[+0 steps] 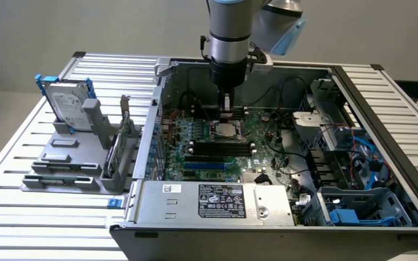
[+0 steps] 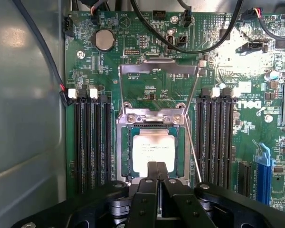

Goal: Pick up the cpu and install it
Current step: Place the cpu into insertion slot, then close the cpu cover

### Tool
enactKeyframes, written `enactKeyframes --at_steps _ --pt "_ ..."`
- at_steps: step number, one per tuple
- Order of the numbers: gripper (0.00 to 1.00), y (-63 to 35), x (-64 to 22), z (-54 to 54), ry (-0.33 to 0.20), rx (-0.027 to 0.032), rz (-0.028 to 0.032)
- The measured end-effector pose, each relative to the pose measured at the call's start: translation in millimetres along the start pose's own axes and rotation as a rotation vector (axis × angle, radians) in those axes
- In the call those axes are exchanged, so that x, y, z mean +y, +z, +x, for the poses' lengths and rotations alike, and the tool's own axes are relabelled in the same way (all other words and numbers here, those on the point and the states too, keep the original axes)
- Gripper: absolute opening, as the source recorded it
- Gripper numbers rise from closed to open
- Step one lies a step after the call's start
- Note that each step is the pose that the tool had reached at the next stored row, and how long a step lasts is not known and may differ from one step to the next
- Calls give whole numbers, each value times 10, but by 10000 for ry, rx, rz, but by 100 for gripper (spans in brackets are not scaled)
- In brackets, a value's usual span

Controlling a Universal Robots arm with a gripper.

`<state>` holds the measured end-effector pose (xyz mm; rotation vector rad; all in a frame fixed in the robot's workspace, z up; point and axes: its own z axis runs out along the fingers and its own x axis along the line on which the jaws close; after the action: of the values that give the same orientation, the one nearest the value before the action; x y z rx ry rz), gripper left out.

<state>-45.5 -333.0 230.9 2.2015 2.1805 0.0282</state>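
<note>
The cpu [image 2: 153,153], a small square chip with a dull silver top, lies flat in the motherboard socket [image 2: 124,156]. The socket's metal load plate [image 2: 157,69] is swung up and open behind it. My gripper [image 2: 157,172] hangs just over the chip's near edge with its two black fingers [image 2: 151,176] pressed together and nothing between them. In the exterior view the gripper [image 1: 226,110] points straight down inside the open computer case, right above the cpu [image 1: 227,130].
Black memory slots [image 2: 90,137] flank the socket on both sides. Black cables [image 2: 190,42] run across the board behind it. In the exterior view, a grey rack [image 1: 63,163] on the left holds a hard drive [image 1: 69,103]. The power supply [image 1: 216,201] takes up the left half of the case's near side.
</note>
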Motion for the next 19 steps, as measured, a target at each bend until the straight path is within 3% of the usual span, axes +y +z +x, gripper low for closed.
enactKeyframes --at_steps 5,11,19 --pt "11 -78 79 -1 4 80 1" --pt "11 -205 290 -1 7 171 1" --pt "11 -346 552 -1 8 210 -7"
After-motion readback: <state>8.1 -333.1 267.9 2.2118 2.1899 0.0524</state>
